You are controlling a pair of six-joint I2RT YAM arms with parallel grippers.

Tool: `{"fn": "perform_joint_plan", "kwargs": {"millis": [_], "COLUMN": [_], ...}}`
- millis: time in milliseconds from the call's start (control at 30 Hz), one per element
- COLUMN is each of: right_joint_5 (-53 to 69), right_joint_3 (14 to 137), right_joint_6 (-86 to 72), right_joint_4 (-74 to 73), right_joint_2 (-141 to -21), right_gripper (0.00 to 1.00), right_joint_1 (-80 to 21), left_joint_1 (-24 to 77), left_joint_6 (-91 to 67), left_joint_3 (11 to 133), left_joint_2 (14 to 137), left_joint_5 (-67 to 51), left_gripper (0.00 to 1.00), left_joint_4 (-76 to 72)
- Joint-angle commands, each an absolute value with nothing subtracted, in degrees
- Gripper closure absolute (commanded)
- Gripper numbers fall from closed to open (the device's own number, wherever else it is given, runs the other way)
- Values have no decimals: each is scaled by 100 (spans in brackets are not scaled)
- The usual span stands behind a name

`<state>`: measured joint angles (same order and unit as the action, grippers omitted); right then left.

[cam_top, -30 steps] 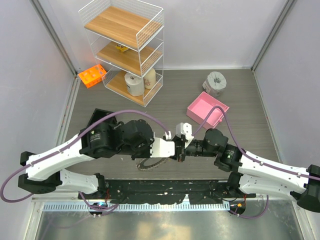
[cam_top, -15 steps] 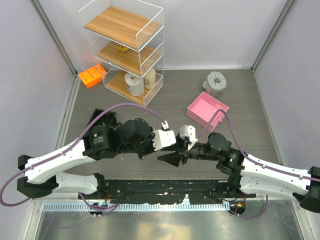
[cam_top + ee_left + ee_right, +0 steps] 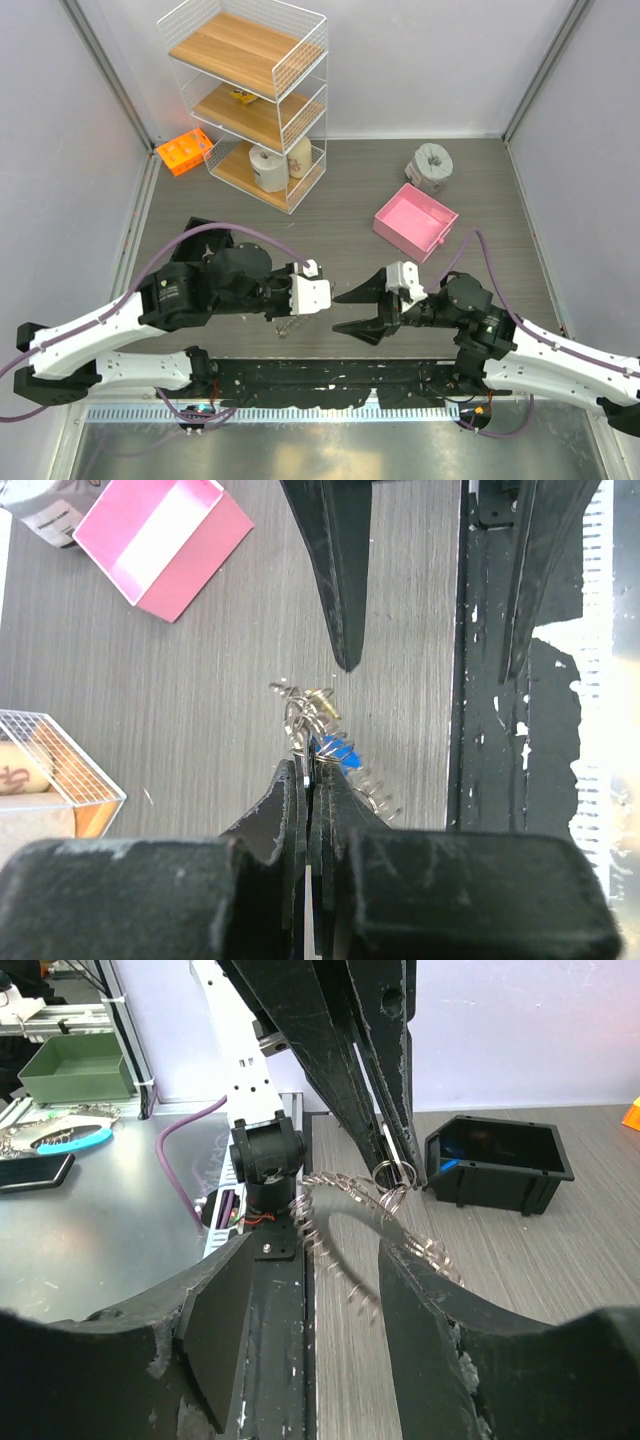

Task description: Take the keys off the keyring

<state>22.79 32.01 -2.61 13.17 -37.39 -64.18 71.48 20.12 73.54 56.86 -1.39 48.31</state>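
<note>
**Left gripper** (image 3: 308, 780): jaws pressed tight together, pinching the keyring (image 3: 368, 783) by its wire; the pinch seems to fall on a small ring at the loop's edge, though the tangle of wire makes this uncertain.

**Keyring**: silvery coiled loop; hangs from the left fingertips at 6 o'clock on the table (image 3: 350, 200), close to the near edge; it sits between the two grippers.

**Keys** (image 3: 335, 748): small cluster on the loop, just ahead of the left fingertips; in the left wrist view it lies at 12 to 1 o'clock of them; a blue head and a yellowish one show, the others are too tangled to tell apart.

**Right gripper** (image 3: 352, 312): jaws spread wide with nothing between them; sits at 3 o'clock of the keyring and apart from it; fingertips point toward 9 o'clock, facing the left gripper.

**Pink box** (image 3: 415, 222): open-topped; at 2 o'clock on the table.

**Tape roll** (image 3: 432, 165): grey; at 1 o'clock, just beyond the pink box.

**Wire rack** (image 3: 250, 100): white, with three wooden shelves; at 11 o'clock; small items on the lower two shelves.

**Orange holder** (image 3: 185, 152): at 10 o'clock, just beside the rack.

**Black bin** (image 3: 500, 1165): open; at 9 o'clock, partly covered by the left arm in the top view.
</note>
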Motion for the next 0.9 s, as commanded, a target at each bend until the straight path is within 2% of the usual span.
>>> {"fn": "perform_joint_plan", "kwargs": {"millis": [0, 200, 400, 633, 867], "right_joint_5": [2250, 1128, 765, 1124, 2240], "right_joint_3": [3568, 3919, 4508, 4843, 5106], "right_joint_6": [113, 605, 914, 1055, 1160], "right_joint_4": [844, 211, -202, -299, -308], "right_joint_2": [-3464, -3462, -3884, -4437, -5105], "right_gripper": [41, 51, 58, 59, 64], "right_joint_1": [-6451, -6442, -6346, -6214, -6170], "left_joint_1": [7128, 7128, 7119, 7128, 7128], "left_joint_6": [2478, 2891, 3339, 3630, 3753], "left_joint_3": [7374, 7321, 7321, 7488, 7567], "left_joint_2": [5511, 5326, 5168, 5159, 5089], "left_joint_5": [-439, -1001, -1441, -1942, -2136], "left_gripper": [100, 100, 100, 100, 100], "left_joint_4": [4377, 4473, 4658, 4878, 4931]}}
